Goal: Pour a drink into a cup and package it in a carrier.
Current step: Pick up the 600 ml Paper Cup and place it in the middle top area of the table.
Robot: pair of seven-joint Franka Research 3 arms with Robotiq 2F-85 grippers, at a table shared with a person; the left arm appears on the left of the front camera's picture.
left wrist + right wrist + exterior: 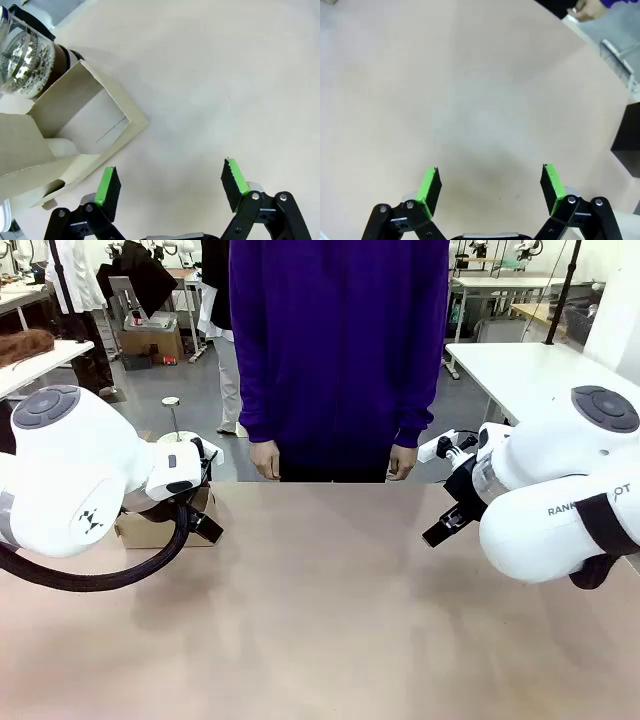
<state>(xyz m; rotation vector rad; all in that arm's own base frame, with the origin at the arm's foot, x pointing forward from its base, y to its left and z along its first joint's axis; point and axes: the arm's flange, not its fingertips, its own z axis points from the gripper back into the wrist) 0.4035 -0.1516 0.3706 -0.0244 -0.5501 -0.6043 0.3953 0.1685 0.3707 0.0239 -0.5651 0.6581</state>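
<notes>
The brown cardboard carrier [85, 107] lies at the left of the left wrist view, its open slot facing the camera; in the front view the carrier [140, 531] peeks out from under my left arm. Behind it stands the glass jug [22, 55] with metal bands, the dark drink [63, 54] showing at its base. Its lid and plunger knob [172, 435] rise behind the left arm. A white rounded shape [62, 148] sits inside the carrier; I cannot tell if it is the cup. My left gripper [170, 172] is open beside the carrier. My right gripper [490, 175] is open over bare table.
A person in a purple top stands at the far edge, hands [265, 458] hanging at their sides. The table's far edge and a hand [585, 7] show at the top right of the right wrist view, a black object [627, 142] on the near side of the edge.
</notes>
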